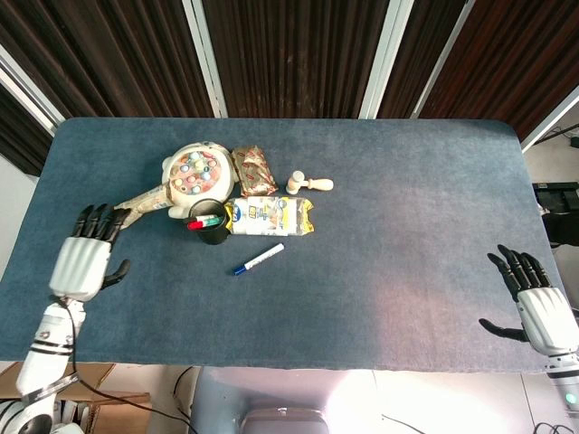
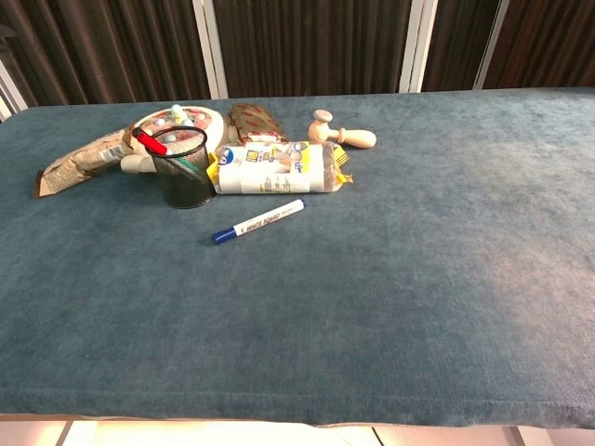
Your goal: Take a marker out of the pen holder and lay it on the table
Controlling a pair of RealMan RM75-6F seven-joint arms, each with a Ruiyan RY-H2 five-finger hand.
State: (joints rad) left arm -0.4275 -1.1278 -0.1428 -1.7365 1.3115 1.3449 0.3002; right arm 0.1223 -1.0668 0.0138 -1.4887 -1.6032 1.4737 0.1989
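A blue-capped white marker (image 1: 258,259) (image 2: 257,221) lies flat on the blue table, just in front of the black mesh pen holder (image 1: 213,229) (image 2: 182,169). The holder stands upright with a red and a green marker left inside. My left hand (image 1: 86,256) hovers at the table's left edge, fingers spread, holding nothing, well away from the holder. My right hand (image 1: 536,300) is open at the far right edge. Neither hand shows in the chest view.
Behind the holder sit a round toy with coloured dots (image 1: 194,171), a snack packet (image 1: 254,171), a wooden mallet (image 1: 308,183), a yellow-and-white packet (image 1: 271,215) and a flat wrapper (image 1: 137,206).
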